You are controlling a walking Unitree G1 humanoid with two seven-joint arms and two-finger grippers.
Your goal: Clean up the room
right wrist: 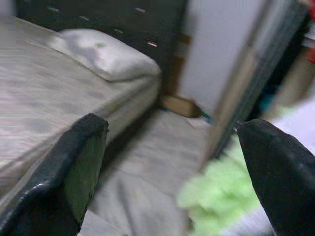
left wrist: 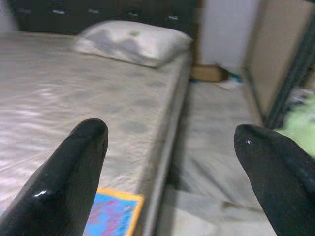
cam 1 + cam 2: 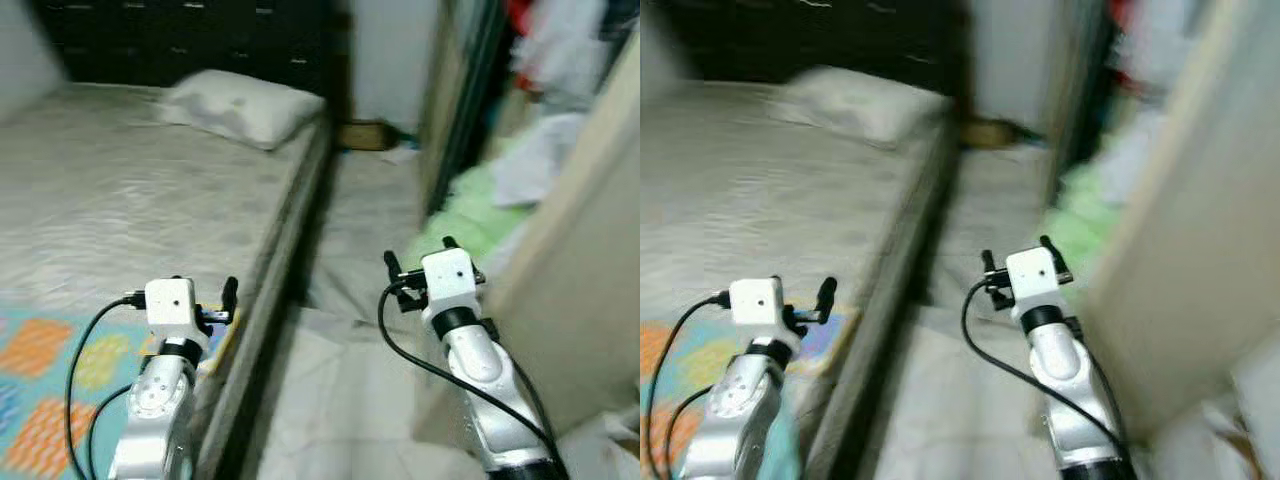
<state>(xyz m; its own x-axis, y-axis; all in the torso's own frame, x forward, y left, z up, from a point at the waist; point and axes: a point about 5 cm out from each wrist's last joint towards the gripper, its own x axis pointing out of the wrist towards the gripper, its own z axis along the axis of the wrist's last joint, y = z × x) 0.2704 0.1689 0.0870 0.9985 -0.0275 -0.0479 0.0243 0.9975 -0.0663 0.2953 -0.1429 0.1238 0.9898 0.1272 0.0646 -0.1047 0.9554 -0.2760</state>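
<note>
I stand in a narrow aisle (image 3: 350,330) beside a bed (image 3: 120,190) with a grey mattress. My left gripper (image 3: 185,292) is raised over the bed's near edge, open and empty, its fingers (image 2: 74,172) wide apart. Over the aisle floor my right gripper (image 3: 420,252) is also open and holds nothing, its fingers (image 1: 69,167) spread. A heap of light green cloth (image 3: 470,215) lies on the floor at the right, by a dark doorway. White clothes (image 3: 535,160) are piled behind it. The picture is blurred.
A white pillow (image 3: 240,105) lies at the head of the bed against a dark headboard (image 3: 180,40). A colourful patterned blanket (image 3: 40,370) covers the bed's near corner. A brown box (image 3: 362,135) sits at the aisle's far end. A beige panel (image 3: 580,280) stands close on the right.
</note>
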